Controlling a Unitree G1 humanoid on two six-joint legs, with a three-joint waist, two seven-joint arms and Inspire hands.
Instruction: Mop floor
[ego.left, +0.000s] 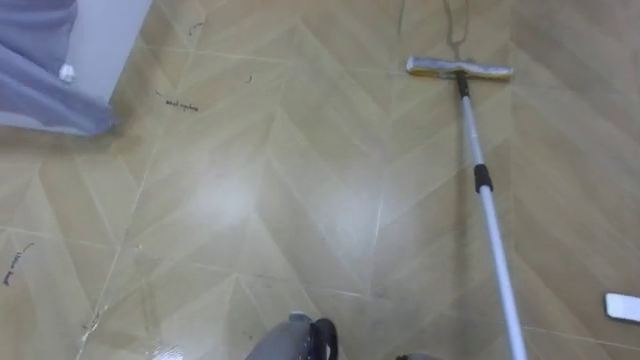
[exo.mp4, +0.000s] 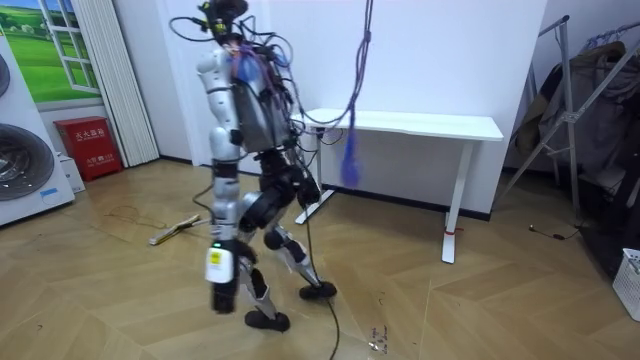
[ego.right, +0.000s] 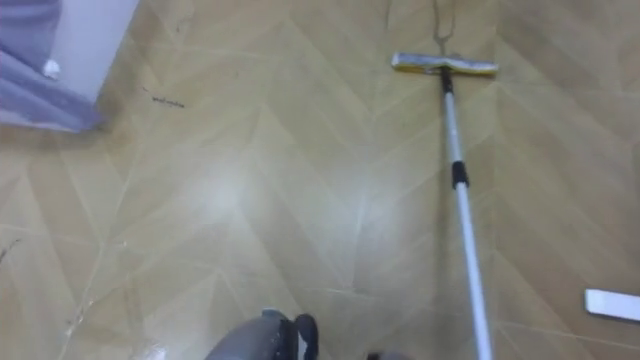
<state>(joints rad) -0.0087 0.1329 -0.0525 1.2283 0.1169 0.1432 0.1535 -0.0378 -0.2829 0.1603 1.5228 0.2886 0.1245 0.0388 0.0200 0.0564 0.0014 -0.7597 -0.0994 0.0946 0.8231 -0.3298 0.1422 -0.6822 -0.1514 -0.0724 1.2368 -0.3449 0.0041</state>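
1. Mop head (ego.left: 460, 68): lies flat on the wooden floor (ego.left: 250, 200), well ahead of the robot, near the eye views' top edge.
2. Handle (ego.left: 490, 220): slants from the head back to the lower right edge.
3. Hands: whether the fingers are clamped on the handle cannot be told.
4. Step, judged: a stroke with the head extended.
5. Next move: probably needs the head swept across fresh boards, kept flat.

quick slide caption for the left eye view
Flat mop head-down on the herringbone wood floor, its long pole running back toward the robot's right side.
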